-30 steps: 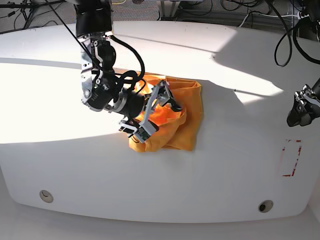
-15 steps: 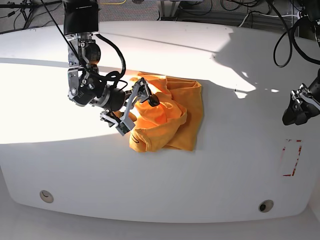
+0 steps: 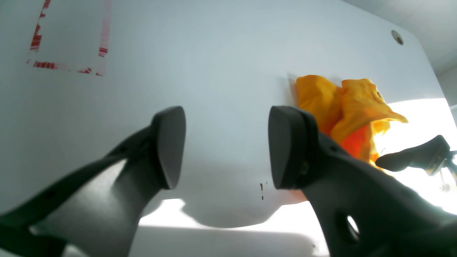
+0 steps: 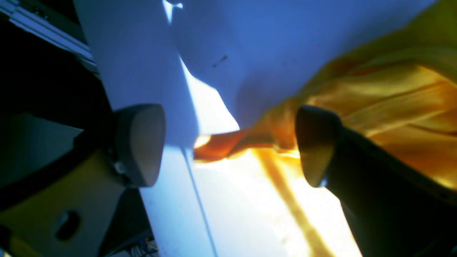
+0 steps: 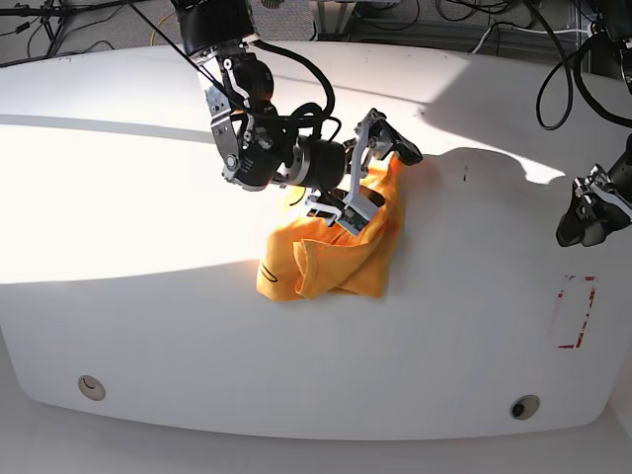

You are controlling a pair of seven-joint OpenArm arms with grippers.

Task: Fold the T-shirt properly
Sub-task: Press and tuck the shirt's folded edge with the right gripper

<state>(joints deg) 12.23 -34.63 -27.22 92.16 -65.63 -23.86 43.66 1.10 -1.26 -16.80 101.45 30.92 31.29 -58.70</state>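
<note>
1. Fingers of the right tool (image 5: 379, 180) stand wide apart with nothing between them; in the right wrist view one pad (image 4: 141, 144) hangs over bare surface and the other sits just above orange cloth.
2. Just under and beside that tool lies the T-shirt (image 5: 331, 259), bunched into a rumpled heap instead of spread flat, with a small black line drawing showing at its near corner. The tool sits over the heap's far upper edge.
3. My read is that the step is picking an edge to pull the cloth open. To do it well, the tool should drop onto a single outer layer at the heap's rim, not into the thick middle, so that only one ply is pinched.
4. Once pinched, a low drag away from the heap should spread it better than a high lift would.
5. Harsh sun across the white surface (image 5: 118, 197) blows out much of the wrist view, so which fold is top I cannot tell.
6. Well away, past the cloth, the left tool (image 3: 221, 146) hovers with its fingers apart and empty, near a red-taped rectangle (image 5: 575, 314).
</note>
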